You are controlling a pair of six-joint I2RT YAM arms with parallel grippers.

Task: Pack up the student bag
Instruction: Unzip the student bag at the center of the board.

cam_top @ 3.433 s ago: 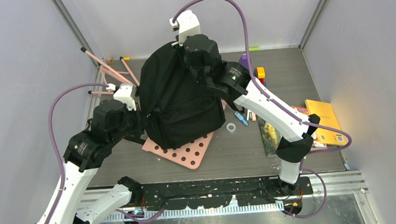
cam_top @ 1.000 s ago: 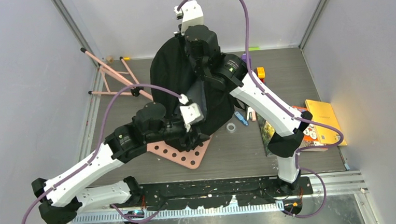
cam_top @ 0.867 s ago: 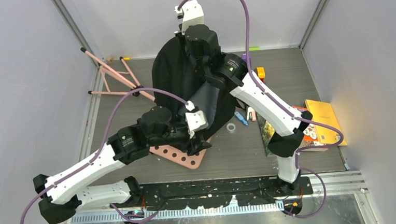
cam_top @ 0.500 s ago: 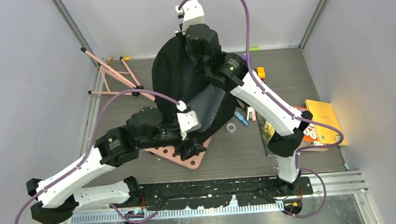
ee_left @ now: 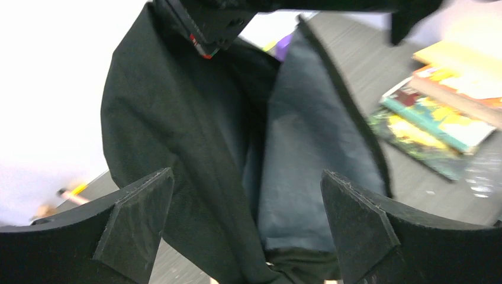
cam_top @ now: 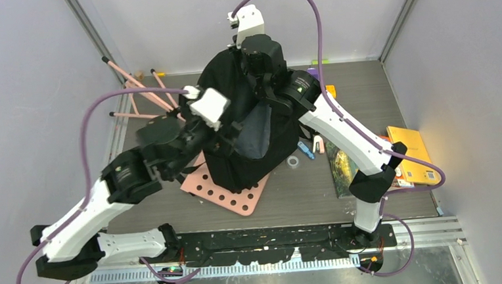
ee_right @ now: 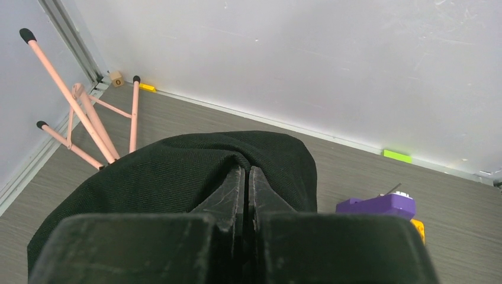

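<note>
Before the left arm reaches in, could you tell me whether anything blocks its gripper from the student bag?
Nothing visible does: the open left gripper faces the student bag and its grey lining directly, while the right gripper pinches the bag's top.

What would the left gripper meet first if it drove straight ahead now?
Likely the student bag: the open left gripper points into its gaping mouth, so grey lining comes first; depth is unclear.

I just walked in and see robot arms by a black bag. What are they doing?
They're packing the student bag. The right hand pinches the bag's top, holding it up. The left hand is wide open and empty, facing the bag's gaping mouth. The books lie on the table, not packed yet.
</note>
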